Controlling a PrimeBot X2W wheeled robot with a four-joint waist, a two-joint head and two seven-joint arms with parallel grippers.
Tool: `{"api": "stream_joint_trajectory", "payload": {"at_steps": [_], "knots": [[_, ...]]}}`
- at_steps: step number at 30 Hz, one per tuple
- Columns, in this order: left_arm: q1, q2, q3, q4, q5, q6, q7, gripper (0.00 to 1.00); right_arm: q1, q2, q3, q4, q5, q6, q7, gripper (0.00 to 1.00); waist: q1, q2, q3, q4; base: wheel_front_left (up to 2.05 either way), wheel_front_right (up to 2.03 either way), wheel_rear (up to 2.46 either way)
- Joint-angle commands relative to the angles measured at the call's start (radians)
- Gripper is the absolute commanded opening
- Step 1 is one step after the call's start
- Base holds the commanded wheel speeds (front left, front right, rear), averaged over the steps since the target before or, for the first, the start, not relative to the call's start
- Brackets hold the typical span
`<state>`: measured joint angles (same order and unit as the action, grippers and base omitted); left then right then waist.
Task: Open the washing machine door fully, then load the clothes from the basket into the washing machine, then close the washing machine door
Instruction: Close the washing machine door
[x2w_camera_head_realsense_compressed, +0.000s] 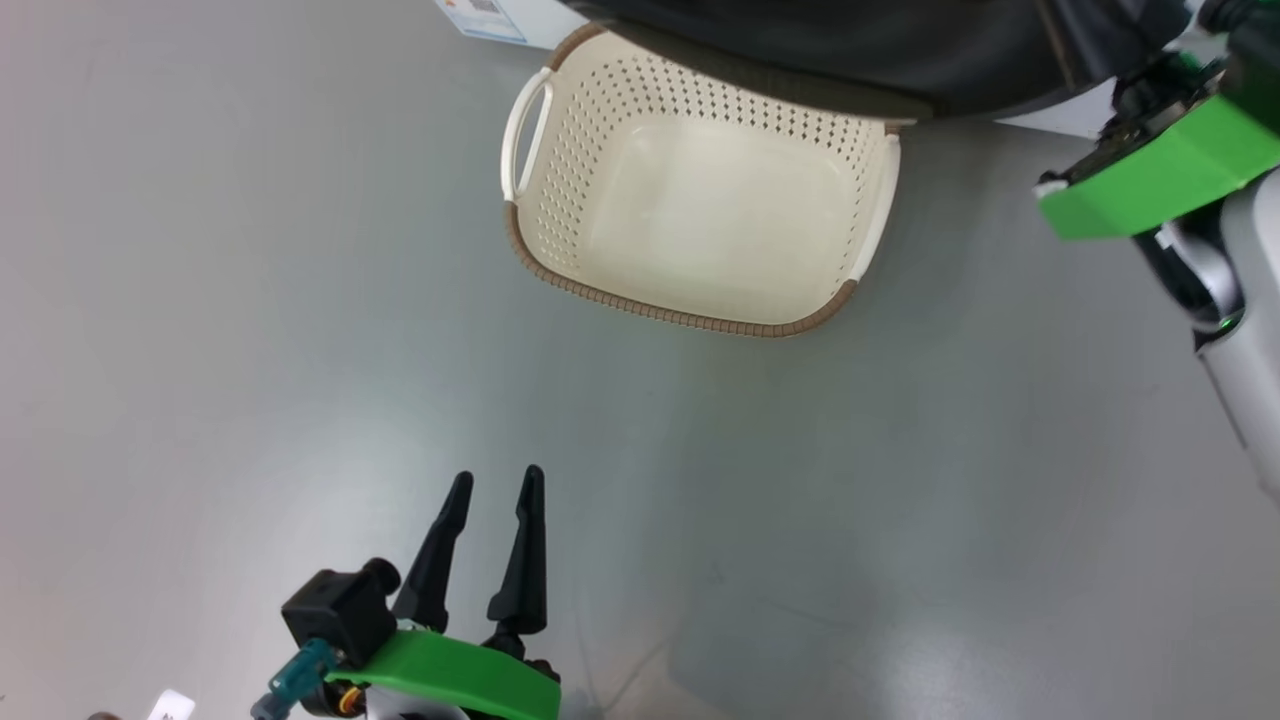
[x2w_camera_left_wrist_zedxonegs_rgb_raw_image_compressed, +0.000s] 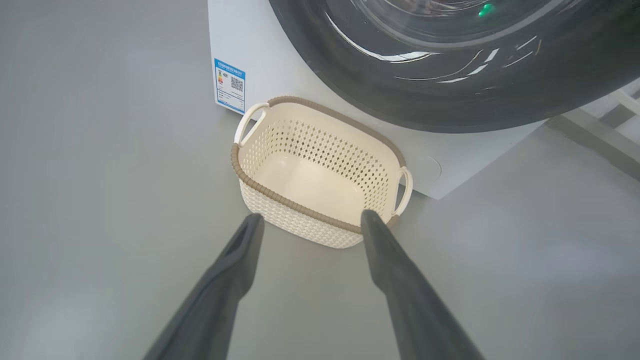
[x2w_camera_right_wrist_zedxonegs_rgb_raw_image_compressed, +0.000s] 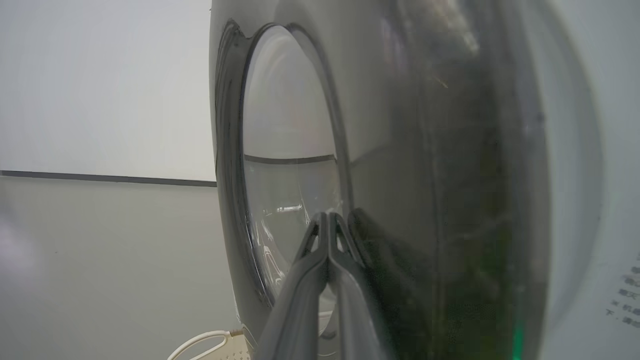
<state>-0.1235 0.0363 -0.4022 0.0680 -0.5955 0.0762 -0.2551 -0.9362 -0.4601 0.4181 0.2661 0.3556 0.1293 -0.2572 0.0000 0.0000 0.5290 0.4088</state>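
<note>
Door (x2w_camera_right_wrist_zedxonegs_rgb_raw_image_compressed: 400, 150): glossy black, on the front of the washing machine (x2w_camera_left_wrist_zedxonegs_rgb_raw_image_compressed: 260, 50).
Right gripper (x2w_camera_right_wrist_zedxonegs_rgb_raw_image_compressed: 328, 216): we see fingers pressed together, tips at the door.
Left gripper (x2w_camera_head_realsense_compressed: 497, 478): fingers apart, over the floor (x2w_camera_head_realsense_compressed: 200, 300).
Basket (x2w_camera_head_realsense_compressed: 690, 322): on the floor, just before our washing machine.

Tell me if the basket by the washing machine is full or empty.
Empty. The basket shows its bare cream bottom and perforated walls in the head and left wrist views.

The smooth grey floor (x2w_camera_head_realsense_compressed: 250, 300) carries the basket (x2w_camera_left_wrist_zedxonegs_rgb_raw_image_compressed: 300, 225), upright, just in front of the white washing machine (x2w_camera_left_wrist_zedxonegs_rgb_raw_image_compressed: 265, 45); whether they touch is unclear.
</note>
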Motion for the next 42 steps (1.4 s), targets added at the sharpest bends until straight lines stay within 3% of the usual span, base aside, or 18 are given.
{"api": "stream_joint_trajectory", "payload": {"at_steps": [1, 14, 20, 28, 35, 36, 39, 42], "knots": [[-0.002, 0.014, 0.021, -0.024, -0.009, 0.010, -0.007, 1.00, -0.020, -0.004, 0.008, -0.013, 0.004, 0.001, -0.005, 0.00, 0.0000, 0.0000, 0.015, 0.012, 0.00, 0.00, 0.00], [0.005, 0.014, -0.047, -0.024, -0.012, 0.002, -0.007, 1.00, -0.181, -0.114, -0.002, 0.094, 0.003, 0.001, -0.005, 0.00, 0.0000, 0.0000, 0.049, 0.075, 0.00, 0.00, 0.00], [0.000, 0.014, -0.072, -0.038, -0.032, 0.010, -0.007, 1.00, -0.268, -0.168, -0.025, 0.182, -0.056, 0.001, -0.005, 0.00, 0.0000, 0.0000, 0.059, 0.097, 0.00, 0.00, 0.00], [-0.007, 0.014, -0.059, -0.034, -0.030, 0.017, -0.007, 1.00, -0.260, -0.160, -0.039, 0.188, -0.073, 0.001, -0.005, 0.00, 0.0000, 0.0000, 0.049, 0.078, 0.00, 0.00, 0.00], [-0.017, 0.014, -0.034, -0.011, -0.015, 0.019, -0.007, 1.00, -0.150, -0.098, -0.034, 0.124, -0.054, 0.001, -0.005, 0.00, 0.0000, 0.0000, -0.008, 0.033, 0.00, 0.00, 0.00], [-0.018, 0.014, -0.032, -0.004, -0.011, 0.018, -0.007, 1.00, -0.126, -0.087, -0.039, 0.108, -0.047, 0.001, -0.005, 0.05, 0.0000, 0.0000, -0.020, 0.025, 0.00, 0.00, 0.00], [-0.017, 0.014, -0.022, 0.020, 0.001, 0.016, -0.007, 1.00, -0.045, -0.057, -0.051, 0.058, -0.041, 0.001, -0.005, 0.36, 0.0000, 0.0000, -0.063, 0.000, 0.00, 0.00, 0.00], [-0.014, 0.014, 0.001, 0.042, 0.004, 0.015, -0.007, 1.00, 0.041, -0.025, -0.065, 0.004, -0.036, 0.001, -0.005, 0.53, 0.0000, 0.0000, -0.108, -0.031, 0.00, 0.00, 0.00]]}}
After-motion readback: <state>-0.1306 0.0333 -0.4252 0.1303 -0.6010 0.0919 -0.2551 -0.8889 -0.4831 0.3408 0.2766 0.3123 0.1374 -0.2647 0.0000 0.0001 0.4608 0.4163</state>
